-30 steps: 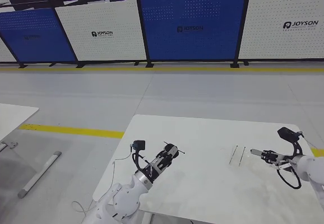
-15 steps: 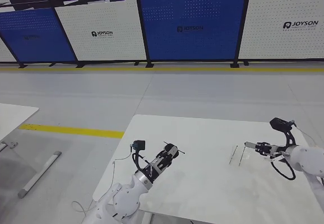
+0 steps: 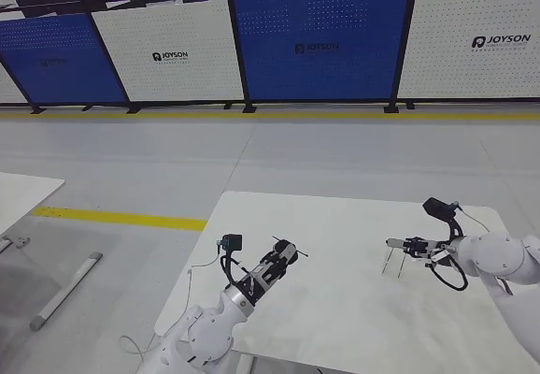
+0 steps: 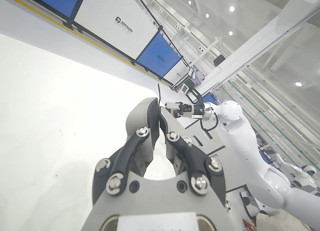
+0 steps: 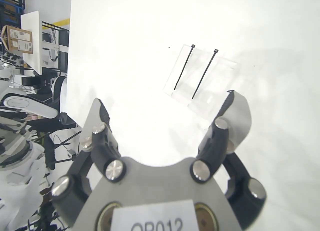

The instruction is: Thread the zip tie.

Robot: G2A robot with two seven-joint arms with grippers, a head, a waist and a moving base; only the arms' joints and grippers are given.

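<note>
My left gripper [image 3: 286,249] is near the table's left edge, raised and shut on a black zip tie [image 4: 158,92] whose thin end sticks out past the fingertips. Two more black zip ties [image 5: 185,67] [image 5: 205,74] lie side by side on clear plastic sheets [image 5: 222,66] on the white table [image 3: 345,309], right of centre. My right gripper [image 5: 166,104] hangs open just above and short of them, its fingers [image 5: 233,102] spread wide with nothing between. From above, the right gripper [image 3: 394,243] sits right over the two ties [image 3: 388,260].
The table's far edge and rounded corners lie close around both arms. A second white table [image 3: 8,201] stands off to the left across the floor. Blue and white pegboard panels [image 3: 317,47] line the back.
The right arm has swung leftward over the table, bringing its open gripper from beside the two zip ties to above them. The left arm and its held tie have not moved.
</note>
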